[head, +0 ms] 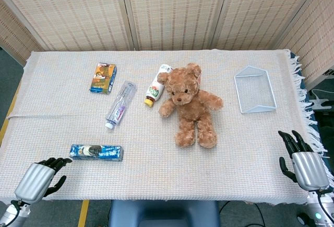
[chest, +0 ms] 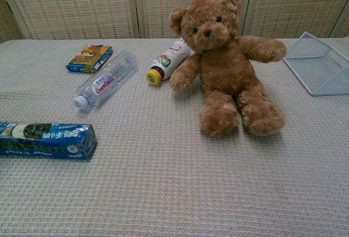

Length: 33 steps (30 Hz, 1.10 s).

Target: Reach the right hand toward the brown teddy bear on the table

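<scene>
A brown teddy bear (head: 190, 105) (chest: 225, 59) sits upright in the middle of the table, legs toward me. My right hand (head: 302, 162) rests at the table's near right edge, well apart from the bear, holding nothing, fingers slightly apart and pointing away from me. At the near left corner my left hand (head: 40, 179) lies with its fingers extended, empty. Neither hand shows in the chest view.
A white and green bottle (head: 157, 84) lies touching the bear's left side. A clear water bottle (head: 120, 104), a small snack box (head: 103, 78) and a blue cookie pack (head: 96, 152) lie to the left. A white wire basket (head: 254, 90) stands at the right.
</scene>
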{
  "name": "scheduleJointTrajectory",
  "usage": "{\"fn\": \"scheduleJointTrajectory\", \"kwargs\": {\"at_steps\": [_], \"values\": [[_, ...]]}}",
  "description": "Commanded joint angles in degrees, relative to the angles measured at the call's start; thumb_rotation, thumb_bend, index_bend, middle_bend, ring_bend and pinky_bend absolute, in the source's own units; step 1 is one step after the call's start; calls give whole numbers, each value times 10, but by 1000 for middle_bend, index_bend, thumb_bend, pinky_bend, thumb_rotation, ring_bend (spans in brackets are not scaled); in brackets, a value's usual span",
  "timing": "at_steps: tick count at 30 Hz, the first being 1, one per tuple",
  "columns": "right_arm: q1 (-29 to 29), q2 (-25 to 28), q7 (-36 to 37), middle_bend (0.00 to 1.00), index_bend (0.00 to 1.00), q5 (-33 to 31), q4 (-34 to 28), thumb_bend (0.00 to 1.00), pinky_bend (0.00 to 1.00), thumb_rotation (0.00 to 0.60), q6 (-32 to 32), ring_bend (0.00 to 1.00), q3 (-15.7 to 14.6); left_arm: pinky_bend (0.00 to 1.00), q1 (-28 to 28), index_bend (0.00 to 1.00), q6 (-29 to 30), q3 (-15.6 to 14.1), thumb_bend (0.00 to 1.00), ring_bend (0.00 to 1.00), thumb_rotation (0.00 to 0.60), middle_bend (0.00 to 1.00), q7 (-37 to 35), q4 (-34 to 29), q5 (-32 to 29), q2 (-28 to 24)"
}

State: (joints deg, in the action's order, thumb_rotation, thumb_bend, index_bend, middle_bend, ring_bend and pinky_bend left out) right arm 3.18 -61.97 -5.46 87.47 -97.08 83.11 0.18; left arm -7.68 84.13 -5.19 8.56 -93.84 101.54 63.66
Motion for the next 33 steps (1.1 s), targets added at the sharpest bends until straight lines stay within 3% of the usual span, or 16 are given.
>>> {"fn": "scheduleJointTrajectory", "kwargs": {"at_steps": [1,7,13,21,24,33], "values": [[-1,1,1,112,35,2,-2,486,257,600,1,18,-1,667,0,310,1,-1,383,423,600,411,2,3,2,0],[2,-5,2,113,35,2,4,433,256,600,1,18,4,667,-2,311,-4,-1,384,423,600,415,1,3,0,0],[29,-53,6,113,66,-24,48,319,257,600,-12,18,41,667,-4,313,-2,0,383,423,600,415,-8,6,0,1],[81,-181,63,113,146,11,214,204,257,600,20,18,84,668,0,317,5,-1,383,423,600,417,-19,2,-2,-5],[110,-221,76,111,229,24,266,203,257,600,26,18,100,667,1,318,12,-1,383,423,600,418,-20,3,5,-4],[203,-293,39,110,306,-9,341,205,289,600,-58,18,140,668,-1,320,0,-2,382,423,600,419,-15,1,-4,-5]]}}
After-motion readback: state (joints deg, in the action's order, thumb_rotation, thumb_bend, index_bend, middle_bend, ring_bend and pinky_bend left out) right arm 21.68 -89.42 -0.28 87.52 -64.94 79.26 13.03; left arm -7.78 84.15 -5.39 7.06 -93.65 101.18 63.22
